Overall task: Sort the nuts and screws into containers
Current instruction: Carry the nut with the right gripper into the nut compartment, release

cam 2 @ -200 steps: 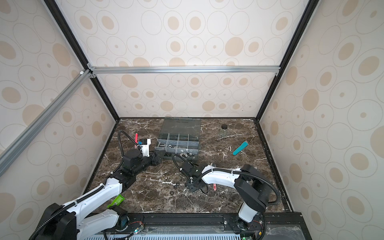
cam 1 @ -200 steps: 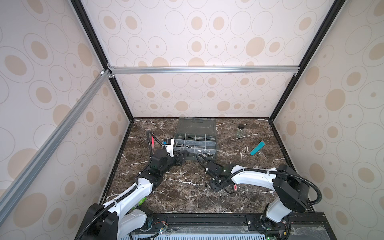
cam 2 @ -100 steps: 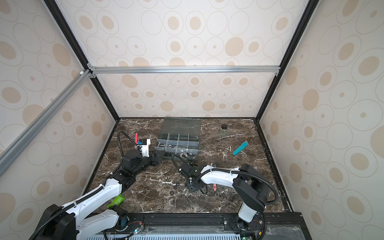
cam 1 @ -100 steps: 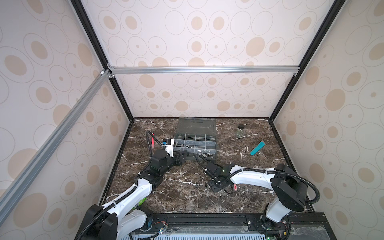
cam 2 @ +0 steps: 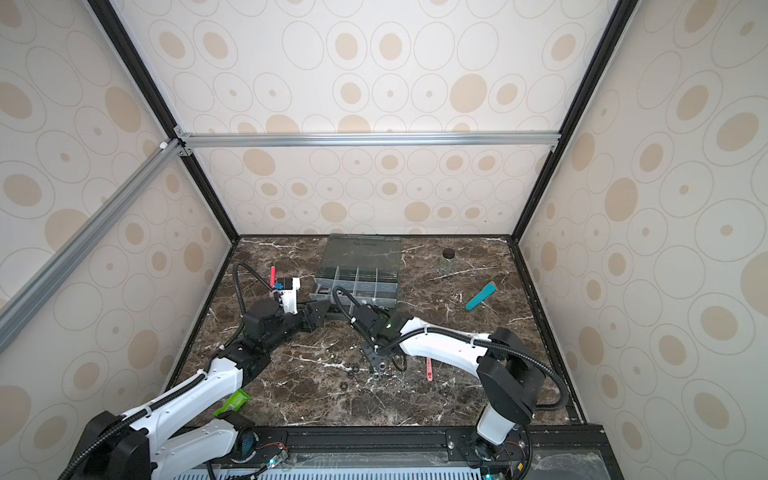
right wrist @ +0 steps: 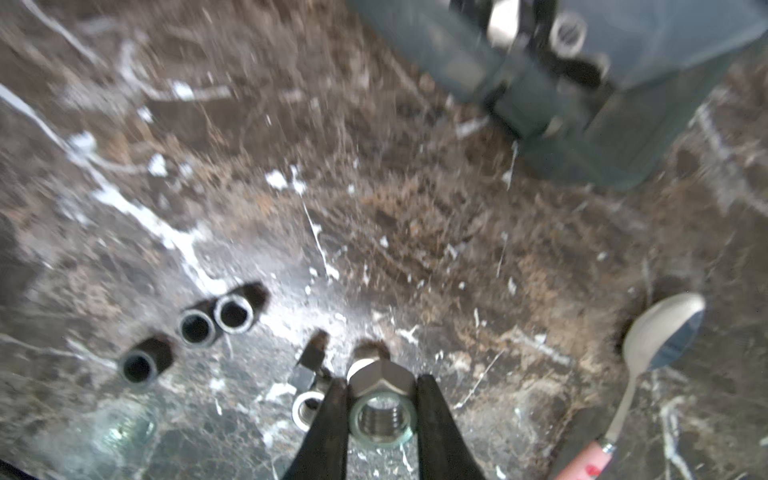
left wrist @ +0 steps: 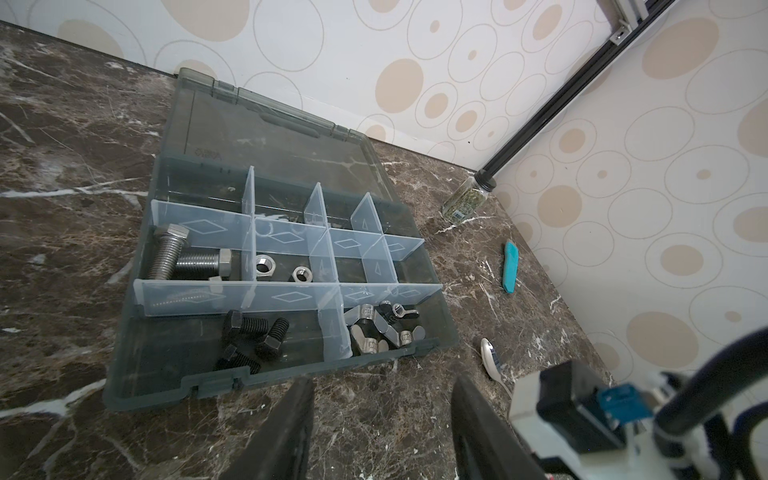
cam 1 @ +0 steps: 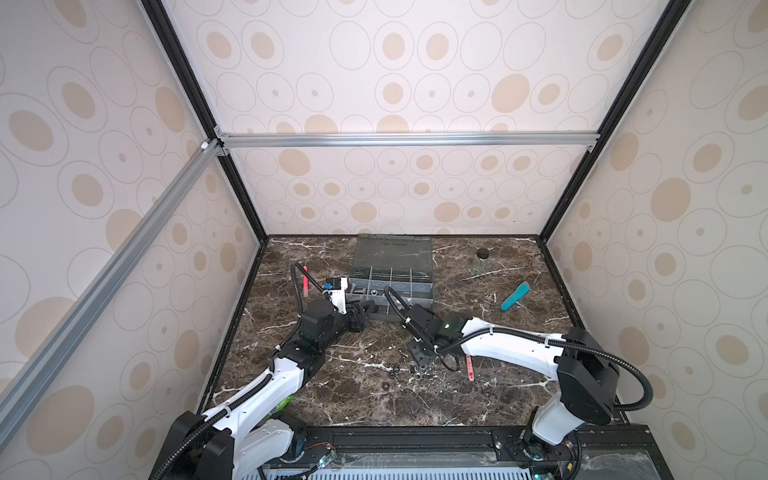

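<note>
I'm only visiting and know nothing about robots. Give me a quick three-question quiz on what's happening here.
1. True or false: the right gripper is closed on a silver hex nut.
2. In the organizer box, the black screws lie: A) mixed in with the wing nuts; B) in the compartment beside the wing nuts; C) loose on the table.
3. Fill in: the left gripper has its jaws ___, with nothing between them.

Key: 1 true; 2 B; 3 open.
</note>
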### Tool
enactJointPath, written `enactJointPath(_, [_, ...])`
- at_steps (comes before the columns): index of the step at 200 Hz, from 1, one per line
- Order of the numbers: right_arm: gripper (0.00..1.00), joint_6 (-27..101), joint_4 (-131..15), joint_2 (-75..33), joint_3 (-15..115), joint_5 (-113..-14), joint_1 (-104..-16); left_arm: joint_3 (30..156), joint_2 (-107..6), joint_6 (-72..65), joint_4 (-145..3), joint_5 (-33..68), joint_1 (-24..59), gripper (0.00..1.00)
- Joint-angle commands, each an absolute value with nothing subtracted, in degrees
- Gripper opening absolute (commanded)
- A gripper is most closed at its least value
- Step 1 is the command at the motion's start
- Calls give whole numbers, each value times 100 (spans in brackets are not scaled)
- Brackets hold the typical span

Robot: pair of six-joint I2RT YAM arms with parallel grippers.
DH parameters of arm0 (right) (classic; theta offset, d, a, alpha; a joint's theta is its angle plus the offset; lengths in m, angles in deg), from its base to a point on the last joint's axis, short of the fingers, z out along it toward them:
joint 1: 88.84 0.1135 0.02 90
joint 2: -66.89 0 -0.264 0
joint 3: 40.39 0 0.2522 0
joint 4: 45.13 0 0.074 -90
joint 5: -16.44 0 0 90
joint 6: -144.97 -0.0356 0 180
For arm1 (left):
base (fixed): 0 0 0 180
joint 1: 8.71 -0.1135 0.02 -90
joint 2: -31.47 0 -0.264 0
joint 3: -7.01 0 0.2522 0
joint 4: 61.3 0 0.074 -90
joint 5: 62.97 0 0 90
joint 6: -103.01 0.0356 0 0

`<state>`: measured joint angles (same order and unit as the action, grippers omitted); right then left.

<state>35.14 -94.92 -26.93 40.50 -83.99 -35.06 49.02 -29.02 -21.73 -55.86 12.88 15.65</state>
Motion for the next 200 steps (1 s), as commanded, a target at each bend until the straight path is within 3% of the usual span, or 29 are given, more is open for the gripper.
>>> enactJointPath(1, [24,4148,-9552,-2911,4664,-8535,-3794,4916,-2698,-2189,-5591,1355,1522,53])
enactJointPath(89, [23,4666,-9290,-5159,7798,-7765,-4584,4627,-2072,-2277,-5825,1456,1528,54])
enactJointPath(139, [23,4647,-10047,-6574,9616,-7792,-4612,4496,-1709,-2252,-6074,1594,1525,55])
enactJointPath(200, [27,4643,-10200,-6916,9965,-7858,-4627,4354,-1591,-2304,-6065,1614,1529,55])
